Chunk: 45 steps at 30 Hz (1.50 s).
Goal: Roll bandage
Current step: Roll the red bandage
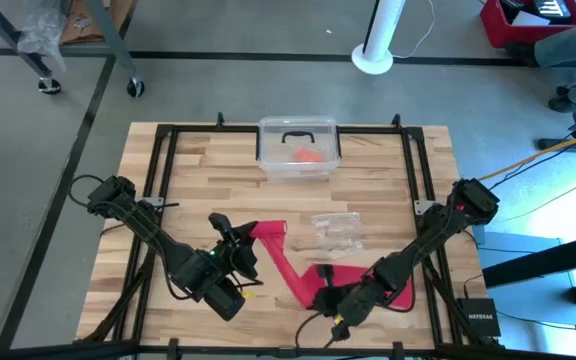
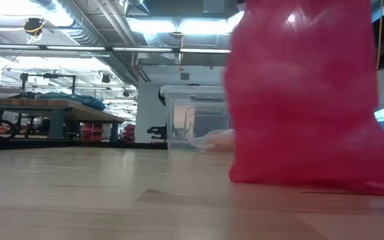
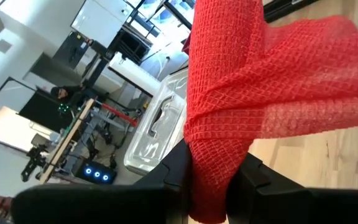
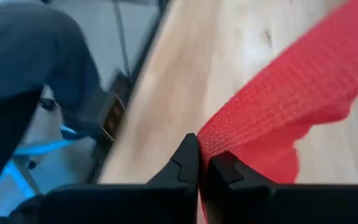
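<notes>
Looking down, I see the bandage (image 1: 290, 262) unrolled, a zigzag band across the near middle of the table (image 1: 198, 170), so by my reckoning the rolling has barely begun. It's soft, matte open-weave red cloth. My left gripper (image 3: 207, 180) pinches one end; my right gripper (image 4: 204, 163) is clamped partway along, at the bend. Behind sit a crinkly clear bag (image 1: 336, 232) and a clear lidded box (image 1: 299, 146).

You can see a clear plastic box (image 1: 299, 148) with an orange lump (image 1: 311, 156) inside, and a crinkly bag (image 1: 336, 231) nearby.
</notes>
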Each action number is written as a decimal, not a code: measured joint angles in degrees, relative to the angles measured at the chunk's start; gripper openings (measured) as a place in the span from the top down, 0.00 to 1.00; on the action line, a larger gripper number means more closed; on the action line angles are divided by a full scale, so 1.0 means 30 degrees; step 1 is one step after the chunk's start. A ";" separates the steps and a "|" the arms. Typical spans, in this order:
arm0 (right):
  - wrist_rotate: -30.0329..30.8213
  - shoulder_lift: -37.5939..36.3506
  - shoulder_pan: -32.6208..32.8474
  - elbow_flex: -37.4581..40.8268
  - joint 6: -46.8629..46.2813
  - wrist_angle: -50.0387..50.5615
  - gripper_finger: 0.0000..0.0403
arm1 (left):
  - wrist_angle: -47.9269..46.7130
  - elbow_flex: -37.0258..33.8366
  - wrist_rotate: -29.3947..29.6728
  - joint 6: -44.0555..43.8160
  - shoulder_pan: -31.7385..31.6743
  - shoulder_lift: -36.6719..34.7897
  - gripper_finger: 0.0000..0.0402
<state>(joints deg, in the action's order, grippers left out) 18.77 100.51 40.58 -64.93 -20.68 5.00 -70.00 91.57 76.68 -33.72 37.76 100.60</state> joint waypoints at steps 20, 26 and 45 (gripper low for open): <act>-0.2482 -0.4716 -0.0393 -0.2353 -0.2493 0.6723 0.55 | 0.0767 0.0000 -0.1018 0.1427 0.0131 0.0000 0.87; -0.0570 -0.5123 -0.0388 -0.2352 -0.2483 0.6465 0.53 | 0.1049 0.0000 -0.1018 0.1779 0.0131 0.0004 0.87; -0.4516 -0.3161 -0.0339 -0.3803 -0.1757 0.2261 0.53 | 0.1133 0.0000 -0.1051 0.0610 0.0109 0.0000 0.87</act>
<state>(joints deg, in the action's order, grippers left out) 5.23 91.03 39.56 -76.34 -25.95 11.78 -66.60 91.57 73.53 -31.89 38.09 100.60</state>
